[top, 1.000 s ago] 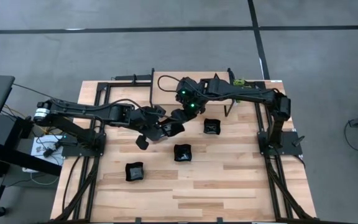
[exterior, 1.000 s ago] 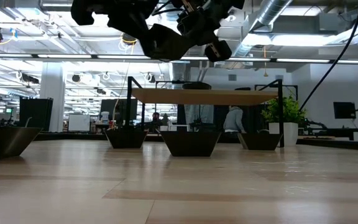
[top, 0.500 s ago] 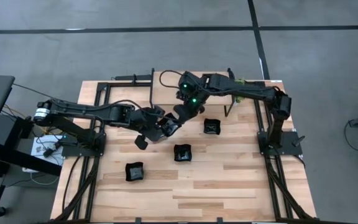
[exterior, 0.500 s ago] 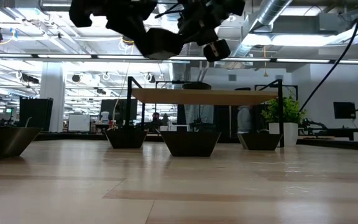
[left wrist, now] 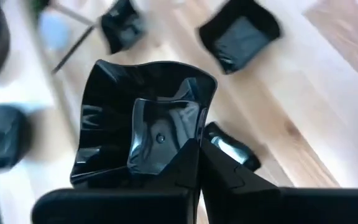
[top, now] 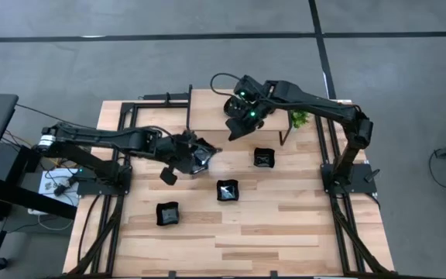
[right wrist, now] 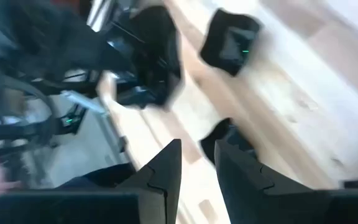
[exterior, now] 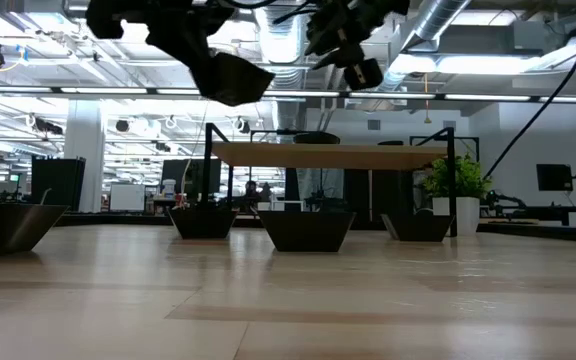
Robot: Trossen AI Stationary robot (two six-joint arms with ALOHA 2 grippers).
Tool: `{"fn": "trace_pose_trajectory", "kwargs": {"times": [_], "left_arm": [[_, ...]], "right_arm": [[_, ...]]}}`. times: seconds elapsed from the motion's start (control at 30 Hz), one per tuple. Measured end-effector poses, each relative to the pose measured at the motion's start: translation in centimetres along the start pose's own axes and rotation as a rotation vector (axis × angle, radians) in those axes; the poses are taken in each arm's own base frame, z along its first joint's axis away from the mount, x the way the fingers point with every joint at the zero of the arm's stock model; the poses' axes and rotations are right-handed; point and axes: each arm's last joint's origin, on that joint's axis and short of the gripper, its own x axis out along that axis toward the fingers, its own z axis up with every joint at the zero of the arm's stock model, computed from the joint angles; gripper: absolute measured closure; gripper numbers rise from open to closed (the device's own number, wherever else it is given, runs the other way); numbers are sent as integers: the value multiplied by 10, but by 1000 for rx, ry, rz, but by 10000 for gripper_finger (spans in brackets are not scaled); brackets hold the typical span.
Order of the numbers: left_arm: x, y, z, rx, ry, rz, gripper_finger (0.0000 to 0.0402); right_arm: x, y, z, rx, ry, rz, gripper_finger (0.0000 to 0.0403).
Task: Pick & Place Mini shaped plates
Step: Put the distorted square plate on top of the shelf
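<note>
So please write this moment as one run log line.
left hand: shut on square plate, held above table | right hand: open, empty, raised near back edge | plates on table: four

table (top: 285, 225): pale wood planks, smooth satin sheen | mini shaped plates on table (top: 227, 190): glossy black, plastic-like | plate (left wrist: 148, 118) above table: mirror-gloss, crimped rim | left gripper (left wrist: 199, 163) fingers: matt black | frame (top: 327, 147) at table edge: dark matt metal
</note>
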Motion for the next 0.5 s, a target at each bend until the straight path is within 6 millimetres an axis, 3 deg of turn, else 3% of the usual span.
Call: {"fn": "trace_pose_trajectory", "kwargs": {"times": [0.13, 0.33, 0.5], "left_arm": [[-11, 14, -10, -122, 11, 111, 394], [-6, 35, -8, -196, -19, 292, 394], [0, 41, -11, 26, 42, 308, 394]], "right_arm": [[-15, 6, -14, -10, -48, -107, 310], [-25, 28, -38, -80, -117, -208, 310], [-24, 40, -58, -95, -101, -257, 310]]}}
